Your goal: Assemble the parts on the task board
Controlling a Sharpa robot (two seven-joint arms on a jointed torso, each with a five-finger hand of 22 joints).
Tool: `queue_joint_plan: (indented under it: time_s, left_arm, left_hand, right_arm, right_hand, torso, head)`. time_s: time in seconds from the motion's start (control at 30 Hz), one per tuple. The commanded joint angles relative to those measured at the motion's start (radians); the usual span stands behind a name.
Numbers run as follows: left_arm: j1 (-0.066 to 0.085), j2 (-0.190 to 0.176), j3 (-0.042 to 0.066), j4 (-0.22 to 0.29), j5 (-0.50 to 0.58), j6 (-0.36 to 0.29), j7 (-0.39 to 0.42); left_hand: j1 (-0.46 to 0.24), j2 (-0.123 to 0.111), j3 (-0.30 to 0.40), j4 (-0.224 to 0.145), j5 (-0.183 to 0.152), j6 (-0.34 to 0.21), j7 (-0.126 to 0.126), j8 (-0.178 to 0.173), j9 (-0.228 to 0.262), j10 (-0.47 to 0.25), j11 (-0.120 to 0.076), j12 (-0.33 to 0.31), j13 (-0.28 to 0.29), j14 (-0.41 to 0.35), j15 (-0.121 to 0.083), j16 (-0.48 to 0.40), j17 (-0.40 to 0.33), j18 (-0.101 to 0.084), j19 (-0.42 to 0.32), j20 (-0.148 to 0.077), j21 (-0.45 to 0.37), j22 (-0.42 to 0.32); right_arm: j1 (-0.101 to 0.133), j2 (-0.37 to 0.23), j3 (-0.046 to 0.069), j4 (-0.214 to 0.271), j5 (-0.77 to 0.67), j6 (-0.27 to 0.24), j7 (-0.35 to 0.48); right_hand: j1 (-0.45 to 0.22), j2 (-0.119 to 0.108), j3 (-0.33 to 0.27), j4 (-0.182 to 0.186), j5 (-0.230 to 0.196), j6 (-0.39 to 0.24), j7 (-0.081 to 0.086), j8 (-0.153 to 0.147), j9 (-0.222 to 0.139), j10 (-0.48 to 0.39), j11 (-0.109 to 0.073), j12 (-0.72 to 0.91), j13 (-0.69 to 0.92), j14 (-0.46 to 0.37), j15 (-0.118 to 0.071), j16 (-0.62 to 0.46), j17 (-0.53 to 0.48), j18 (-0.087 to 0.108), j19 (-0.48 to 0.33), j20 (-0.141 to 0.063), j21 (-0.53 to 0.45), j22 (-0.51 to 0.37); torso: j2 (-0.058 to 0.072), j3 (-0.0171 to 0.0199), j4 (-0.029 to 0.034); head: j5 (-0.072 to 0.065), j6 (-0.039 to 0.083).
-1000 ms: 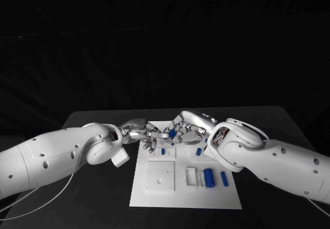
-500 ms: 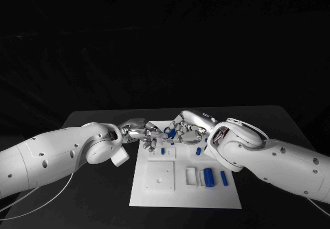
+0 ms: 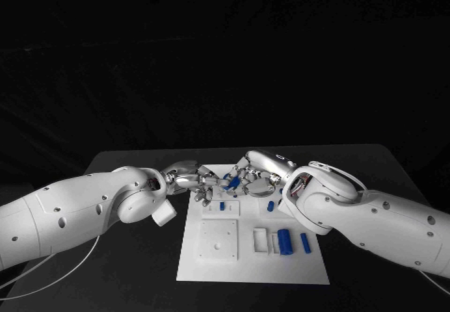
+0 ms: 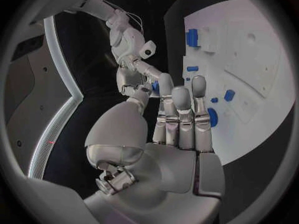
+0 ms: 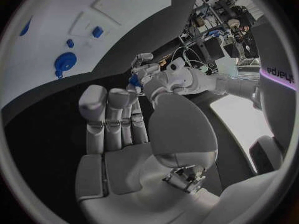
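Head view: left hand (image 3: 186, 179) and right hand (image 3: 251, 180) meeting fingertip to fingertip over the far end of the task board (image 3: 253, 273), a small blue part (image 3: 231, 184) pinched between them. Cannot tell which hand actually grips it. Other blue parts (image 3: 285, 242) lying nearer on the board.

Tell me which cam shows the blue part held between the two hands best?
Head view: the blue part sits in plain sight between the left hand and right hand, above the far end of the white board. Both wrist views show just a blue sliver past the fingers.
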State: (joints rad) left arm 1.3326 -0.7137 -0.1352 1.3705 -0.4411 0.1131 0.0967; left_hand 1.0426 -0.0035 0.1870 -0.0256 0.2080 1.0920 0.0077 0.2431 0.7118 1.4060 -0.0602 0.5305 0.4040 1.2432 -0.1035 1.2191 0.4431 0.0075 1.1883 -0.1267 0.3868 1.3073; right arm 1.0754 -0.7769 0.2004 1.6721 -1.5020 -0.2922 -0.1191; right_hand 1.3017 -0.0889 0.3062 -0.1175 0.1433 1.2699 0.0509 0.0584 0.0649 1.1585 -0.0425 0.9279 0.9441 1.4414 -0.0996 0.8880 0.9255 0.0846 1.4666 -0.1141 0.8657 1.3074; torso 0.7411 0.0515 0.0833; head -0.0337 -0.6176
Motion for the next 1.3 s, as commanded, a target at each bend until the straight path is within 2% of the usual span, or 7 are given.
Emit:
queue_joint_plan:
  time_s: [0.03, 0.37, 0.8, 1.03, 1.17, 1.23, 1.3]
  left_arm:
    - [0.000, 0.004, 0.000, -0.001, 0.000, -0.013, -0.031]
    - [0.000, 0.008, -0.002, -0.003, -0.006, -0.003, -0.052]
    - [0.000, 0.010, -0.002, -0.002, -0.004, -0.002, -0.038]
    - [0.000, 0.006, -0.002, -0.013, 0.016, -0.033, -0.035]
    - [0.000, 0.001, -0.002, -0.019, 0.037, -0.052, -0.032]
    - [0.001, -0.003, -0.002, -0.021, 0.054, -0.066, -0.029]
    - [0.001, -0.008, -0.002, -0.023, 0.074, -0.082, -0.024]
  left_hand:
    - [-0.007, -0.006, -0.001, 0.012, -0.007, -0.006, 0.001, 0.005, -0.002, -0.008, 0.002, 0.006, -0.001, -0.007, 0.001, 0.007, -0.003, -0.008, 0.004, 0.006, -0.001, 0.019]
    - [-0.005, -0.016, -0.005, 0.034, -0.018, -0.006, 0.002, 0.006, -0.008, -0.009, 0.003, 0.009, -0.001, -0.007, 0.002, 0.009, -0.007, -0.007, 0.005, 0.006, -0.001, 0.019]
    - [0.014, 0.001, 0.001, 0.014, -0.011, -0.008, 0.001, 0.005, -0.013, -0.010, 0.002, 0.008, -0.003, -0.009, 0.001, 0.010, -0.010, -0.007, 0.004, 0.007, -0.002, 0.019]
    - [0.026, 0.005, 0.006, -0.002, -0.003, -0.007, 0.000, 0.006, -0.015, -0.009, 0.001, 0.008, -0.004, -0.007, 0.000, 0.010, -0.011, -0.008, 0.005, 0.006, -0.003, 0.019]
    - [0.026, 0.005, 0.006, -0.007, -0.001, -0.014, 0.003, -0.001, -0.022, -0.010, 0.002, 0.007, -0.005, -0.007, 0.001, 0.009, -0.012, -0.008, 0.004, 0.006, -0.003, 0.019]
    - [0.025, 0.003, 0.005, -0.010, -0.010, -0.012, 0.008, -0.019, -0.056, -0.012, 0.005, 0.005, -0.006, -0.009, 0.003, 0.006, -0.014, -0.007, 0.002, 0.008, -0.005, 0.018]
    - [0.026, 0.000, 0.000, -0.013, -0.045, -0.011, 0.012, -0.025, -0.074, -0.022, 0.009, -0.006, -0.012, -0.019, 0.007, -0.007, -0.020, -0.007, -0.005, 0.011, -0.013, 0.015]
  right_arm:
    - [-0.001, 0.000, 0.000, 0.004, -0.003, -0.006, 0.004]
    - [-0.001, 0.000, 0.000, 0.002, -0.003, -0.004, 0.001]
    - [-0.001, 0.004, 0.000, -0.004, -0.002, 0.010, -0.006]
    - [-0.001, -0.006, 0.000, -0.013, -0.012, 0.005, -0.016]
    - [-0.001, -0.014, 0.003, -0.031, -0.018, -0.004, -0.025]
    - [-0.001, -0.017, 0.007, -0.046, -0.018, -0.009, -0.028]
    - [-0.001, -0.021, 0.013, -0.062, -0.017, -0.014, -0.031]
  right_hand:
    - [-0.009, 0.001, -0.002, 0.002, 0.005, 0.052, -0.023, 0.005, 0.031, 0.004, -0.003, -0.006, 0.001, 0.001, -0.005, -0.006, 0.002, -0.017, 0.035, -0.009, -0.005, 0.106]
    - [-0.009, 0.000, -0.003, 0.004, 0.007, 0.051, -0.024, 0.005, 0.031, 0.004, -0.004, -0.008, 0.001, 0.002, -0.005, -0.007, 0.003, -0.017, 0.036, -0.009, -0.005, 0.106]
    - [-0.009, -0.001, -0.004, 0.006, 0.007, 0.051, -0.024, 0.005, 0.030, 0.004, -0.004, -0.010, 0.001, 0.002, -0.005, -0.008, 0.002, -0.017, 0.036, -0.009, -0.005, 0.107]
    - [-0.010, -0.002, -0.004, 0.008, 0.009, 0.049, -0.023, 0.005, 0.029, 0.002, -0.003, -0.014, -0.001, 0.002, -0.005, -0.010, 0.002, -0.017, 0.036, -0.009, -0.010, 0.106]
    - [-0.011, -0.006, -0.002, 0.010, 0.010, 0.045, -0.022, 0.005, 0.026, -0.002, -0.003, -0.023, -0.007, 0.002, -0.004, -0.011, 0.002, -0.017, 0.036, -0.009, -0.011, 0.106]
    - [-0.013, -0.011, 0.001, 0.012, 0.010, 0.021, -0.013, 0.003, 0.020, -0.002, 0.001, -0.024, -0.007, 0.002, -0.002, -0.012, 0.002, -0.017, 0.036, -0.008, -0.012, 0.105]
    - [-0.015, -0.017, 0.004, 0.014, 0.011, -0.011, -0.002, 0.004, 0.011, -0.001, 0.006, -0.022, -0.006, 0.002, 0.001, -0.013, 0.001, -0.016, 0.036, -0.006, -0.013, 0.105]
  torso:
    - [0.000, -0.0004, 0.0006]
    - [0.000, -0.0002, 0.0002]
    - [0.000, -0.0008, -0.0001]
    - [-0.001, 0.0001, 0.0001]
    - [-0.001, -0.0011, -0.0001]
    - [-0.001, -0.0013, -0.0006]
    - [-0.001, -0.0008, -0.0011]
  head:
    - [0.000, -0.001]
    - [0.001, -0.001]
    - [-0.004, -0.001]
    - [-0.008, 0.002]
    - [-0.007, 0.005]
    - [-0.008, 0.007]
    - [-0.008, 0.008]
